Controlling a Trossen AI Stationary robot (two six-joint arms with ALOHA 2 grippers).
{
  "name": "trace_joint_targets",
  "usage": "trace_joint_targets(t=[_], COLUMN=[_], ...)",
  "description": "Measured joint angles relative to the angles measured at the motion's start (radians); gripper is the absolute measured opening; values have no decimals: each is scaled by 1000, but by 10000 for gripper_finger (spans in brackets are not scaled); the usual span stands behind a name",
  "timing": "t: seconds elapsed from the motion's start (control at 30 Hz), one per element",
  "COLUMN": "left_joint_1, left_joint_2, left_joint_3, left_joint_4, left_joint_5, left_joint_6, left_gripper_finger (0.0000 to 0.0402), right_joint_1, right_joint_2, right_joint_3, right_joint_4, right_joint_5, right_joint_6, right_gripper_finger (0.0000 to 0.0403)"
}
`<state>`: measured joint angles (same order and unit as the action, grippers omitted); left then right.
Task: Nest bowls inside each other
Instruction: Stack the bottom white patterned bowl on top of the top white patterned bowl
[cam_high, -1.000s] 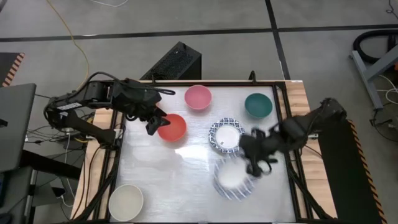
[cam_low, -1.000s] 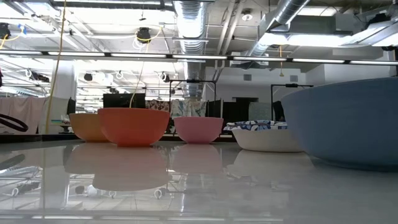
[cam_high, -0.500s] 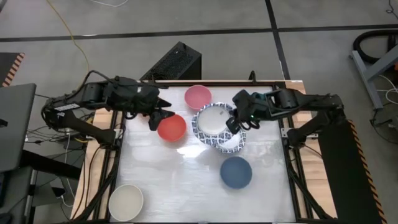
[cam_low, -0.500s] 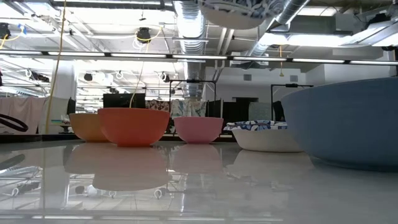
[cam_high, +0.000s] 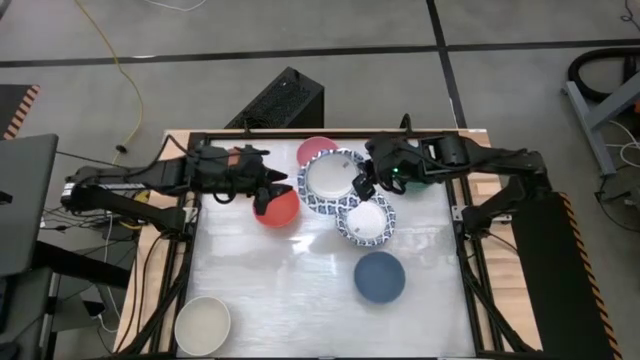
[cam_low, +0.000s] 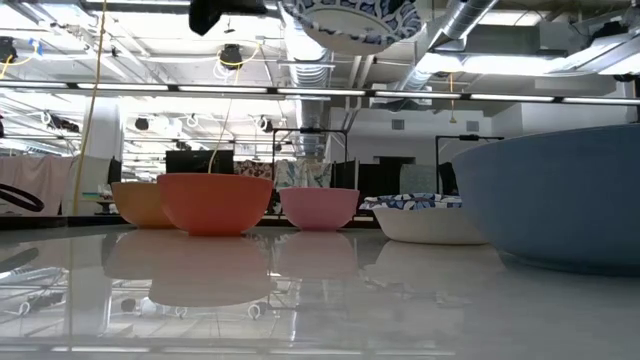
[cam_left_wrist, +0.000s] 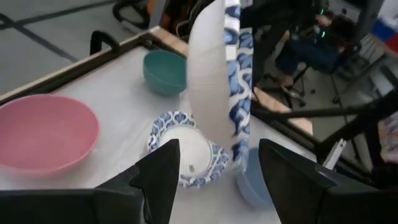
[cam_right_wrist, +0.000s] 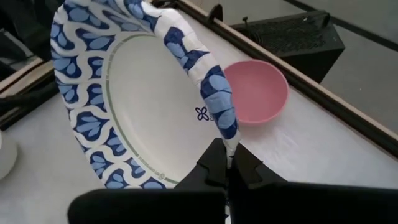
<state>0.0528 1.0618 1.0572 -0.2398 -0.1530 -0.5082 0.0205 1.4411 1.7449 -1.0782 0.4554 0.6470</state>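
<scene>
My right gripper (cam_high: 362, 187) is shut on a white bowl with a blue-patterned rim (cam_high: 330, 182), held high over the table's far middle. A second patterned bowl (cam_high: 365, 221) sits on the table just below and nearer. My left gripper (cam_high: 262, 195) hangs open above the red bowl (cam_high: 279, 208), touching nothing. In the left wrist view the held bowl (cam_left_wrist: 217, 81) shows between its fingers, farther off. The pink bowl (cam_high: 314, 150) rests at the far edge. The blue bowl (cam_high: 380, 277) and the cream bowl (cam_high: 203, 325) rest nearer the front. My right gripper pinches the patterned bowl's rim (cam_right_wrist: 225, 138) between its two fingers, on the side of the bowl toward the table's right. The fingers come from the right, slanting down. The bowl is lifted clear of everything, open side up and tilted.
A green bowl (cam_left_wrist: 165, 71) stands at the far right, mostly under my right arm in the high view. An orange bowl (cam_low: 138, 204) stands behind the red bowl (cam_low: 215, 203). Black frame rails (cam_high: 460, 215) border the table. Bare table shows at the near middle.
My right gripper has lifted the patterned bowl off the blue bowl at the near right and carried it up and toward the far left, over the second patterned bowl. The blue bowl stays behind, uncovered. My left gripper has sunk and tipped closer to level by the red bowl.
</scene>
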Motion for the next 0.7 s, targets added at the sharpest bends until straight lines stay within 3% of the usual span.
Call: trace_joint_targets(t=[0.17, 0.53, 0.7], left_joint_1=[0, 1, 0], left_joint_2=[16, 19, 19], left_joint_3=[-67, -80, -79], left_joint_4=[139, 109, 16], left_joint_5=[-5, -61, -103], left_joint_6=[16, 5, -29], left_gripper_finger=[208, 205, 157], right_joint_1=[-18, -23, -22], right_joint_2=[35, 82, 85], right_joint_3=[0, 0, 0], right_joint_4=[71, 118, 132], right_joint_5=[0, -8, -13], right_joint_6=[-40, -55, -57], right_gripper_finger=[8, 8, 8])
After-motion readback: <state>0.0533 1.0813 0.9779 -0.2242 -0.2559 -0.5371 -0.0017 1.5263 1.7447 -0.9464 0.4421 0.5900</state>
